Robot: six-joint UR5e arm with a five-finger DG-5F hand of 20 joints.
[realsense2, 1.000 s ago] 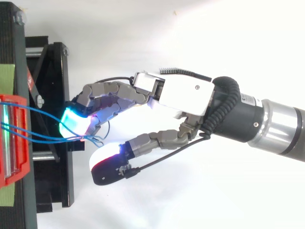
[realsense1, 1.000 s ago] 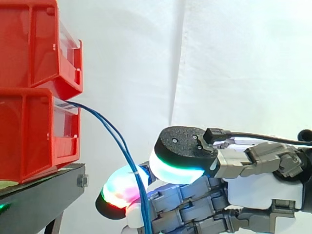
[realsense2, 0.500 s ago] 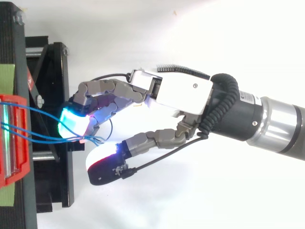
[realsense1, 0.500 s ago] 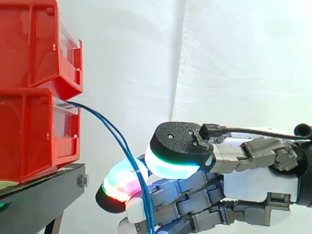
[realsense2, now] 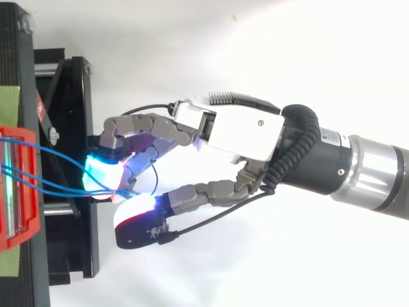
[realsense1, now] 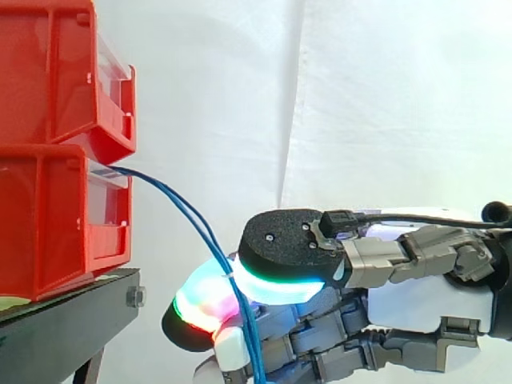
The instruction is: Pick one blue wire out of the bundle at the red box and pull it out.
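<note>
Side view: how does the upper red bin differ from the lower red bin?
The upper red bin sits stacked on the lower red bin, which rests on the black stand. The blue wires leave the lower bin's front and run down to the hand; none leave the upper bin. Both are red with a clear front panel.

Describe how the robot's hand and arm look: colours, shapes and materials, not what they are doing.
The hand has a white boxy palm housing and grey, chain-like linked fingers. Its thick pads are black-backed and glow white, cyan, green and red. The arm is a black collar, then a silver cylinder.
</note>
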